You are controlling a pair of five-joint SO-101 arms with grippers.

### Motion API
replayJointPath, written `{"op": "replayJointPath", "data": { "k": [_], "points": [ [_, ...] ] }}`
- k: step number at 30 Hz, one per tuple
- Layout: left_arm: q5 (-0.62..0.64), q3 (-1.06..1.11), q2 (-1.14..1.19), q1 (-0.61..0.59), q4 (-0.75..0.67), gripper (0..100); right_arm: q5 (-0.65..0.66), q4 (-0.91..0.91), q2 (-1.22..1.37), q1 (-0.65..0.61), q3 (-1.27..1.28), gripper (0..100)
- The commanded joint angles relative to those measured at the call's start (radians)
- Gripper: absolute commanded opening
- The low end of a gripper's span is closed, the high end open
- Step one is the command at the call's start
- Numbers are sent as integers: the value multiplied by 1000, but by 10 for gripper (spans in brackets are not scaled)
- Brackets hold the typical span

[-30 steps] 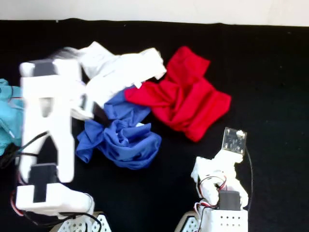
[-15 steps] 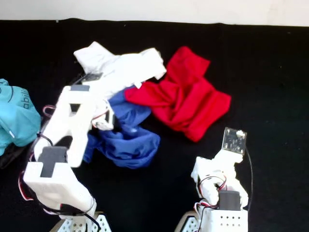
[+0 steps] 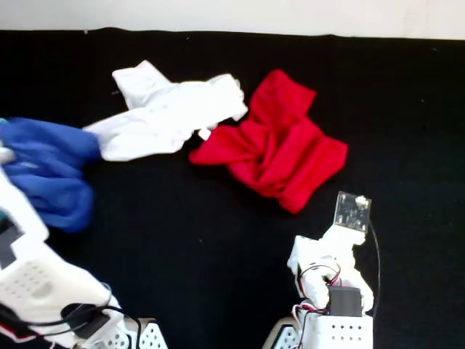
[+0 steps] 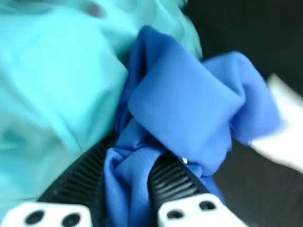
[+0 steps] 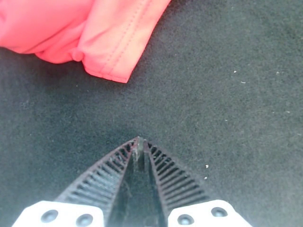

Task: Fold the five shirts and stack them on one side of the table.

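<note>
Left gripper [image 4: 135, 158]: clamped on a bunched fold of the blue shirt [image 3: 51, 174], at 9 o'clock of the table [image 3: 218, 247].
Step in hand: probably carrying it off for spreading; better to lay it flat on bare table, with a corner freed first.
Right gripper [image 5: 138, 144]: pressed together, empty, at 5 o'clock.
Around: white shirt [image 3: 167, 113] at 11 o'clock, red shirt [image 3: 276, 153] toward 1 o'clock, touching, both crumpled.
In the way: teal shirt [image 4: 52, 85] close behind the load; risk of tangling.
</note>
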Motion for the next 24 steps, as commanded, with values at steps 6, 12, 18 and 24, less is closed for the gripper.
{"op": "replayJointPath", "data": {
  "k": [6, 12, 18, 24],
  "points": [
    [6, -332, -36, -114, 8, 132, -3, 5, -4, -10, 124, 9],
    [12, -334, -36, -90, 81, 270, -3, 5, -4, -10, 124, 9],
    [14, -334, -42, 87, 212, 236, -3, 5, -4, -10, 124, 9],
    [14, -266, -2, 407, 334, 345, -3, 5, -4, -10, 124, 9]
  ]
}}
